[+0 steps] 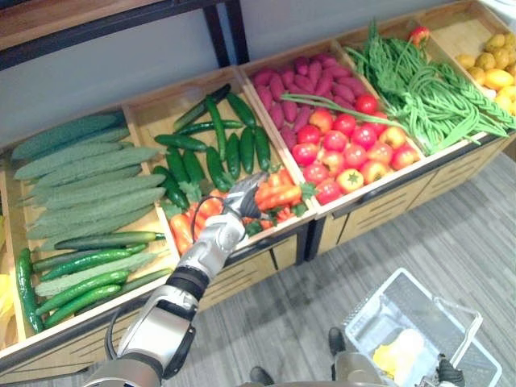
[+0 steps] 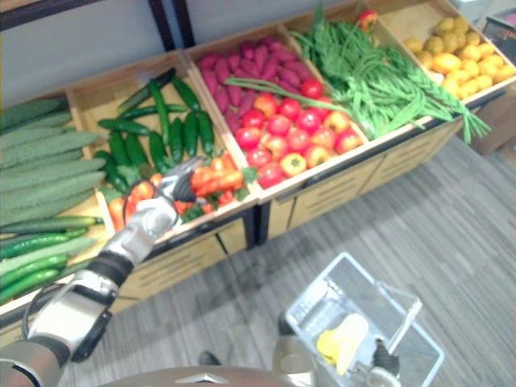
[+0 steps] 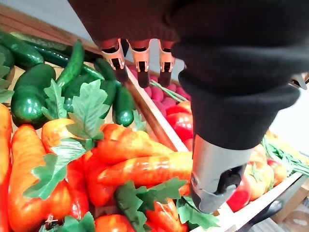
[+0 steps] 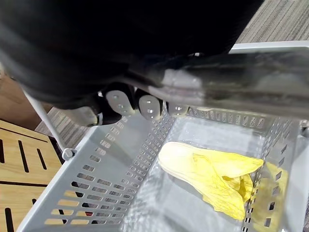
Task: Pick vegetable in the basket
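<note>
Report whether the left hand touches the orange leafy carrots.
Cannot tell. In the left wrist view the left hand overlaps the orange leafy carrots; neither contact nor gap shows plainly.

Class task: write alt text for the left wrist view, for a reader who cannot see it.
The robot's open left hand reaches over orange-red carrots with green leaves. Dark green cucumbers lie beyond them, and red tomatoes sit in the next compartment.

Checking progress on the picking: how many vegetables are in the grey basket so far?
1: a yellow leafy vegetable lying on the basket floor; the right hand may hide more.
</note>
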Controlling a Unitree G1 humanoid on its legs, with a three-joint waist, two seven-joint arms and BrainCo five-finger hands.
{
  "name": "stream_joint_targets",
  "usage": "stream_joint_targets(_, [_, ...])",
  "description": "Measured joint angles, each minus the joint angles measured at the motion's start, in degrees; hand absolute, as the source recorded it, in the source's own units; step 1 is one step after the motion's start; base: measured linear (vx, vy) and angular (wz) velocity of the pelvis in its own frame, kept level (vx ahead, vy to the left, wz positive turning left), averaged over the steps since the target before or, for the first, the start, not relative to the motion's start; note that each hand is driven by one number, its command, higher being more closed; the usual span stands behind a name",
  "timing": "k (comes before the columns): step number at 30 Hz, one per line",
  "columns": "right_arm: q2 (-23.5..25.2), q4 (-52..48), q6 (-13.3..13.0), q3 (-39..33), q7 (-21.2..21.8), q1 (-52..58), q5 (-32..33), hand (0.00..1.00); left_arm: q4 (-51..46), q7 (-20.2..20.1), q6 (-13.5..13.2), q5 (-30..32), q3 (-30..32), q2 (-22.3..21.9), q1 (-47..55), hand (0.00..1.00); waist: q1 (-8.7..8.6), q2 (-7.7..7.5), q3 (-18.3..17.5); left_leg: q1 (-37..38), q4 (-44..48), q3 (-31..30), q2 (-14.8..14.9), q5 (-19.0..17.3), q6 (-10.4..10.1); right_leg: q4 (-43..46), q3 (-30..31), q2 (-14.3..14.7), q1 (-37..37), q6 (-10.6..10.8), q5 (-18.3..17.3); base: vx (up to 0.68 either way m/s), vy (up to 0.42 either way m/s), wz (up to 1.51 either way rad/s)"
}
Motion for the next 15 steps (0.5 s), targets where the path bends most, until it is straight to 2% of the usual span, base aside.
stream_joint_targets(8, [-0.04, -0.9, -0.02, 0.02, -0.05, -0.1, -0.01, 1.0, 2.99, 0.01, 0.19, -0.07, 2.38, -2.1, -1.16, 0.0, -0.09, 0.47, 0.58, -0.37, 0.01, 0.54, -0.01, -0.01, -0.02, 0.15, 0.51, 0.13, -0.82, 0.04, 0.03, -0.01, -0.011, -0.03])
stream_joint_targets(10, [-0.06, -0.9, -0.01, 0.01, -0.06, -0.26, 0.0, 1.0, 4.01, 0.01, 0.93, -0.08, 2.77, -2.13, -1.26, 0.0, -0.1, 0.6, 0.88, -0.36, 0.0, 1.19, -0.02, -0.04, -0.06, 0.06, 1.07, 0.24, -1.05, 0.04, 0.26, -0.02, -0.019, -0.13])
stream_joint_targets(15, [-0.05, -0.92, 0.0, 0.02, -0.08, -0.62, 0.02, 1.0, 4.28, 0.02, 1.2, -0.2, 4.98, -2.5, -1.34, 0.0, -0.91, 0.77, 1.34, -0.9, 0.0, 1.5, -0.04, -0.06, -0.08, 0.13, 1.44, 0.31, -1.88, 0.08, 0.34, -0.02, -0.015, -0.03])
